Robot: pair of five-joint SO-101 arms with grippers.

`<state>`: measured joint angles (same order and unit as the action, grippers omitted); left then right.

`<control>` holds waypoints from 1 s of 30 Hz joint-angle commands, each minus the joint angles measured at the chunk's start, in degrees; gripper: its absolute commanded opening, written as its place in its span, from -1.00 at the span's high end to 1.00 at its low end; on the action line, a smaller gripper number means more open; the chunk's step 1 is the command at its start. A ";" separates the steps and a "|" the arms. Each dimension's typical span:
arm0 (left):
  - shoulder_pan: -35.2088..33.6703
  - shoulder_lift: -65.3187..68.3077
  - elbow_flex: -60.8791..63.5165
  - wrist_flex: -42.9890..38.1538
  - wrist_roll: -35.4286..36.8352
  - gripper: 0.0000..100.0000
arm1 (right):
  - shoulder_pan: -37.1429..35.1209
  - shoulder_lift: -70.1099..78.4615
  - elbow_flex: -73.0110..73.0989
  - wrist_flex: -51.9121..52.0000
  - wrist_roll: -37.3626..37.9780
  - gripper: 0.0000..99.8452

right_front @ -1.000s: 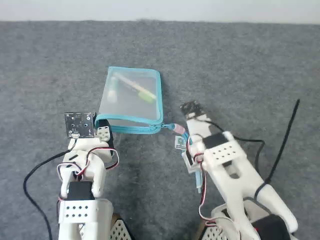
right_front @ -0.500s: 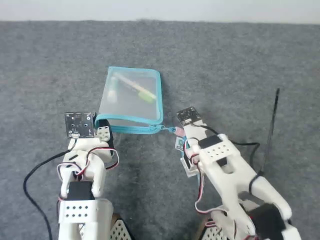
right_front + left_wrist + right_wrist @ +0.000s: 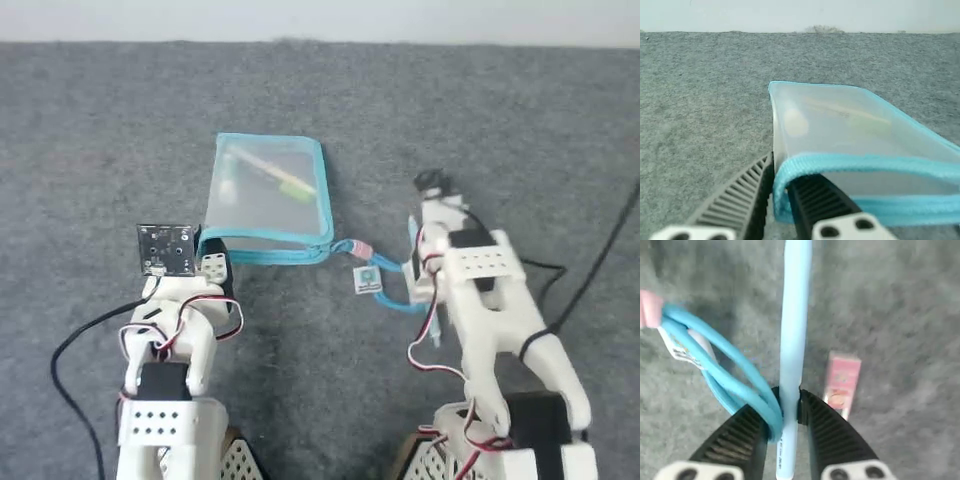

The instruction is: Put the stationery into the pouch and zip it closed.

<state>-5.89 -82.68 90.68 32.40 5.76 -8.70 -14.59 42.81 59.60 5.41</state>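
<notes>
Pouch (image 3: 265, 200) lies flat on the worktop (image 3: 520, 130); it is translucent with turquoise zip trim, and stationery shows inside. We judge zipping to be the step in hand. The left end effector (image 3: 781, 175) clamps the near corner. The right end effector (image 3: 789, 400) is closed on the pull cord (image 3: 725, 365) together with a pale blue pen (image 3: 795, 315). Next, that pen needs attention, since it is outside the pouch.

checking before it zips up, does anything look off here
Yes. The right hand is shut on a light blue pen with the blue pull cord caught beside it, and a pink eraser lies on the grey mat outside the pouch.
</notes>
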 commanded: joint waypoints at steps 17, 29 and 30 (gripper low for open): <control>0.26 0.62 -0.57 -2.02 -0.70 0.98 | 8.75 -3.65 -10.46 1.19 12.84 0.57; 0.44 0.62 -0.57 -2.29 -0.70 0.98 | 3.03 -11.21 -10.46 14.99 13.10 0.57; 0.62 0.62 -0.57 -2.29 -0.70 0.98 | 0.04 -13.32 -10.20 17.10 12.75 0.57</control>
<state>-5.80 -82.68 90.68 32.40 5.76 -2.55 -20.57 34.99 70.86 17.27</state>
